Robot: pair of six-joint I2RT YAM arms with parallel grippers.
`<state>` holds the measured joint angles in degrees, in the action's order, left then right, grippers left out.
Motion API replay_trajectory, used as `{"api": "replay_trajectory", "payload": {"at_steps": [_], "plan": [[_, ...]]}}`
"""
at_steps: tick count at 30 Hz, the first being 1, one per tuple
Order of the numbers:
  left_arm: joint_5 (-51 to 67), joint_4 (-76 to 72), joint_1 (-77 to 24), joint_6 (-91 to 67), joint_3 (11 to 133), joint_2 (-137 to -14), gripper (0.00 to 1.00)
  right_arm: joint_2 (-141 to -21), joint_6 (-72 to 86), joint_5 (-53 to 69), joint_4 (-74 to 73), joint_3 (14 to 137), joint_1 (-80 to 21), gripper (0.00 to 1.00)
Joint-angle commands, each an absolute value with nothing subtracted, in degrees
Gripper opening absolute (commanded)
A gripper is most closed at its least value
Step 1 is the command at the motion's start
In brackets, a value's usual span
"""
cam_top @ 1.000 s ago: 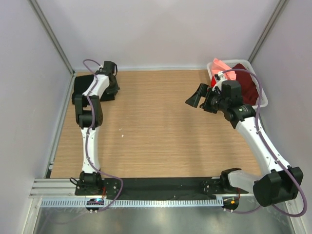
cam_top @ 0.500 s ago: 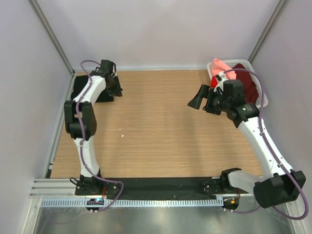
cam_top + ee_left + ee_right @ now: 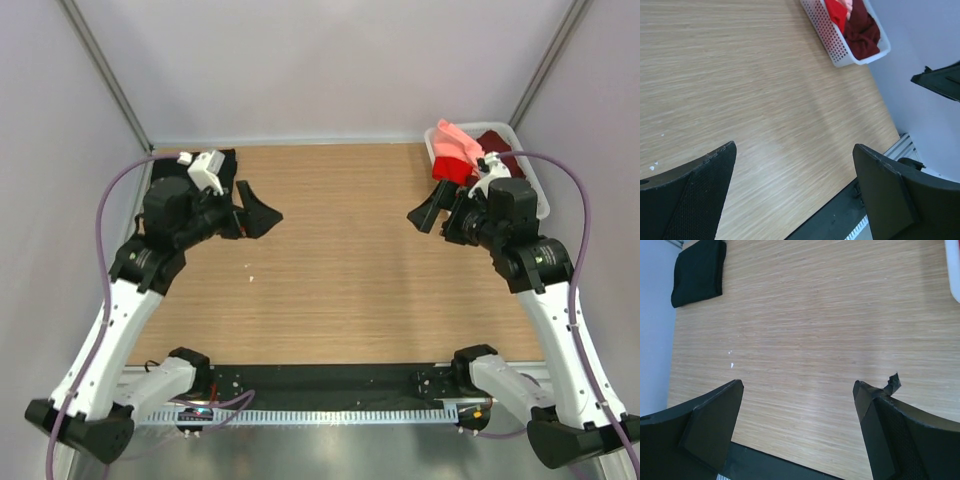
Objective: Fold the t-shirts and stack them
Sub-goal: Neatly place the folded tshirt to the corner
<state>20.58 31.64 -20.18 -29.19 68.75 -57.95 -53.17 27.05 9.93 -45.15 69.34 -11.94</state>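
Pale wood worktop (image 3: 330, 270) showed open grain through its middle, room you would need, I judge, for folding. Your black t-shirt (image 3: 697, 272) sat folded in the 10 o'clock corner, likely as the base of the stack. It looked rectangular, its edges roughly in line with the worktop's, with its long axis running left to right. The other t-shirts (image 3: 455, 160), red, pink and maroon, waited crumpled in the basket (image 3: 826, 34) at 2 o'clock. Your left hand (image 3: 794, 147) and right hand (image 3: 798, 384) hung spread, holding nothing.

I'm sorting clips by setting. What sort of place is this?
Probably a robotics lab cell, not a home: a wooden table boxed in by plain white panels, a left arm and right arm bolted at its near edge, and a white basket of shirts.
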Motion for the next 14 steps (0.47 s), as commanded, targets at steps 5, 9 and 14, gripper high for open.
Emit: {"api": "replay_trajectory", "payload": {"at_steps": [5,9,14], "plan": [[17.67,31.82,-19.86,-28.3,63.11,-47.56,1.0,-48.35,26.54,6.24,-49.13,70.23,-12.13,1.0],[16.7,31.99,-19.86,-28.13,62.14,-45.71,1.0,-47.11,26.72,6.15,-49.4,69.52,-12.13,1.0],[16.79,32.08,-19.86,-28.56,63.02,-44.65,1.0,-46.15,26.54,6.16,-49.3,68.56,-12.13,1.0]]}}
